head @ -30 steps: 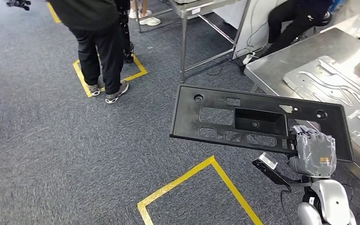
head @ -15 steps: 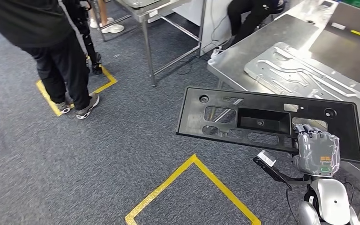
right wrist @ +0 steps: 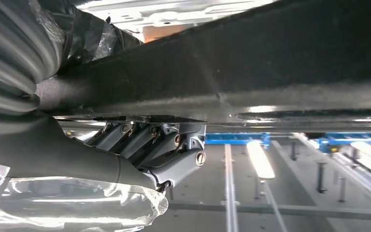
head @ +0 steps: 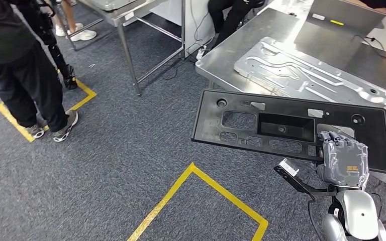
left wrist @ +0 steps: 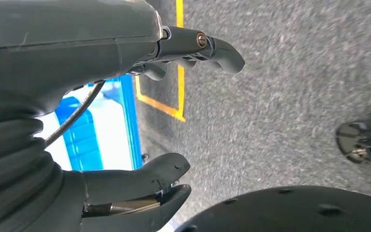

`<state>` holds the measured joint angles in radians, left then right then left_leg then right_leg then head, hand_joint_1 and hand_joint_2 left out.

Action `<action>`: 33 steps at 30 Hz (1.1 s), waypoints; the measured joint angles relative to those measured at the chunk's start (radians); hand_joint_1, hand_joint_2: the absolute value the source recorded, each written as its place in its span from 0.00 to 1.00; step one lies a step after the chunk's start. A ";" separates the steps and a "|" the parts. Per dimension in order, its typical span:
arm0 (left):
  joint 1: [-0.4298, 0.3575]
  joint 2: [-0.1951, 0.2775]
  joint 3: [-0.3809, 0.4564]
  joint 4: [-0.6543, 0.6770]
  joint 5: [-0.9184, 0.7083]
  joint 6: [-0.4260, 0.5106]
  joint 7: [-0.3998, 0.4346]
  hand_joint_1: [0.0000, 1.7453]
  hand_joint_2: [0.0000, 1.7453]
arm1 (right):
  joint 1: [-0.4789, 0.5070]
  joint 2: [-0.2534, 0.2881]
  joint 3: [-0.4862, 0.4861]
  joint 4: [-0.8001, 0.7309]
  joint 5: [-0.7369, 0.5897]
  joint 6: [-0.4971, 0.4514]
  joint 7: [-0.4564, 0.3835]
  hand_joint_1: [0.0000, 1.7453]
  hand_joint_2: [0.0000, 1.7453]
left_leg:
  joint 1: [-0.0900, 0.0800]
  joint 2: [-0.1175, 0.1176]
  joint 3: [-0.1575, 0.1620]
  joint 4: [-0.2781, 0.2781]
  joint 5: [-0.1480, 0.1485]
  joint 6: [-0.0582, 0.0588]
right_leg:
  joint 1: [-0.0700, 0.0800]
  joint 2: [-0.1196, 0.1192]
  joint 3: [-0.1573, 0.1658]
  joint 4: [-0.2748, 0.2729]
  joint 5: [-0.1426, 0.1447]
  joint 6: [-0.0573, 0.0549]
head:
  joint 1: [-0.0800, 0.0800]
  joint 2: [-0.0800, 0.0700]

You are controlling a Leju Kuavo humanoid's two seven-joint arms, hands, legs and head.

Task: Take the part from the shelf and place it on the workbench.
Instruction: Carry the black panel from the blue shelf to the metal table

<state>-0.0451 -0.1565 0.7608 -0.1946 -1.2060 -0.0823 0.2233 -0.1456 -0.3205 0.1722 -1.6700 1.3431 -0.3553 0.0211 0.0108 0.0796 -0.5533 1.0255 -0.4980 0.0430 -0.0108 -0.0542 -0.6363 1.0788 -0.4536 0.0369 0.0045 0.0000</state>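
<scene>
Workbench nearer than before, part in right robot hand.

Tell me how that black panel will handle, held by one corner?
Black plastic panel probably stiff: it spans wide from the right hand at one end without visible sag. Likely light, given its many cutouts. The off-centre grip may let it twist or tip when set on the workbench.

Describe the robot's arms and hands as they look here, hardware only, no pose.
Head view: the right hand has a grey back wrapped in clear film, with an orange marking. Its forearm is a glossy silver shell; a thin black cable runs beside it. Right wrist view: dark grey fingers with brass-coloured pins. Left wrist view: the left hand has a grey ribbed cover, a thick grey thumb, darker fingers and a black cable.
</scene>
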 joint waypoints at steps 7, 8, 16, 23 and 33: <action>-0.005 -0.003 0.001 0.000 -0.003 -0.002 0.002 0.00 1.00 | 0.002 -0.004 -0.017 -0.004 -0.007 -0.006 0.002 0.97 1.00 | -0.002 -0.013 0.004 0.045 -0.051 -0.037 | 0.004 0.033 0.041 -0.075 0.014 -0.044 | -0.002 0.000; -0.004 -0.003 0.002 0.000 -0.004 -0.002 0.002 0.00 1.00 | 0.001 -0.004 -0.019 -0.004 -0.008 -0.007 0.003 0.97 1.00 | 0.000 -0.043 -0.024 0.104 -0.081 -0.039 | 0.001 0.044 0.043 -0.077 0.015 -0.048 | -0.003 0.000; 0.001 -0.001 0.005 0.000 -0.004 -0.002 0.002 0.00 1.00 | 0.001 -0.002 -0.023 -0.004 -0.012 -0.006 0.003 0.97 1.00 | 0.001 -0.136 -0.044 0.040 0.023 -0.019 | 0.006 0.156 0.045 -0.059 0.000 -0.044 | -0.003 0.000; -0.006 -0.001 0.005 0.000 -0.004 -0.002 0.002 0.00 1.00 | 0.004 -0.007 -0.033 -0.004 -0.013 -0.006 0.003 0.97 1.00 | 0.003 -0.086 -0.008 -0.022 0.036 0.011 | 0.000 0.098 -0.004 0.034 -0.054 -0.003 | -0.001 0.000; -0.006 -0.003 0.005 0.000 -0.004 -0.002 0.002 0.00 1.00 | 0.003 -0.008 -0.039 0.000 -0.015 -0.006 0.003 0.97 1.00 | -0.008 0.022 0.021 -0.017 0.000 -0.017 | -0.002 -0.019 0.022 -0.057 0.014 -0.004 | -0.001 0.000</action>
<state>-0.0508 -0.1597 0.7656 -0.1949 -1.2100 -0.0847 0.2253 -0.1422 -0.3281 0.1328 -1.6700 1.3280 -0.3616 0.0244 0.0029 0.1015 -0.5325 1.0086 -0.4981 0.0263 -0.0124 -0.0735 -0.6140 1.0222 -0.4395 0.0330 0.0033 0.0000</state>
